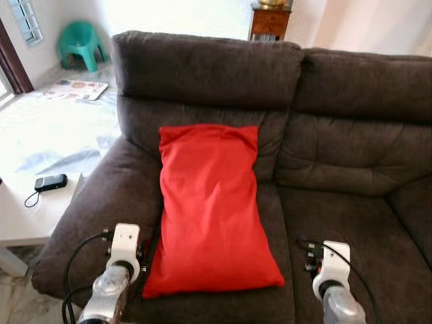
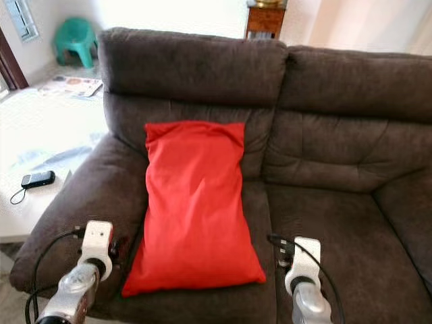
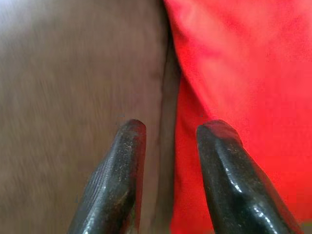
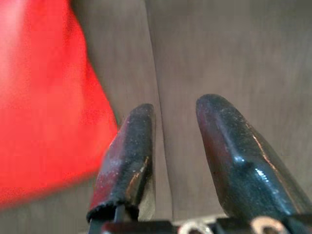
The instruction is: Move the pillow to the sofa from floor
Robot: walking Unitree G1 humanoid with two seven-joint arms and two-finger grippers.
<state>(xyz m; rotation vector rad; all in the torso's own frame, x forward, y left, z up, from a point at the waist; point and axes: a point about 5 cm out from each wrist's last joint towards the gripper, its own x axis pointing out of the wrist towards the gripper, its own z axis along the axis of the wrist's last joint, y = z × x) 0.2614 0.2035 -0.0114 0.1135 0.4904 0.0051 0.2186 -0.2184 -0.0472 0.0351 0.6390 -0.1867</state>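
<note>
Leaning against the backrest of the dark brown fabric sofa [image 1: 351,155], the long red cloth pillow [image 1: 210,209] lies lengthwise on the left seat cushion, its top edge propped up on the back and its lower end near the seat's front edge. The robot's left gripper [image 3: 168,129] hangs just beside the pillow's left edge, over the seam by the armrest, its two black fingers apart and holding nothing. The right gripper [image 4: 175,109] sits off the pillow's lower right corner, above the gap between the two seat cushions, fingers likewise spread and empty. Off to the left, a small black device [image 1: 50,181] with a cord rests on a white side table [image 1: 27,219], and a green plastic stool [image 1: 81,42] stands by the far wall.
</note>
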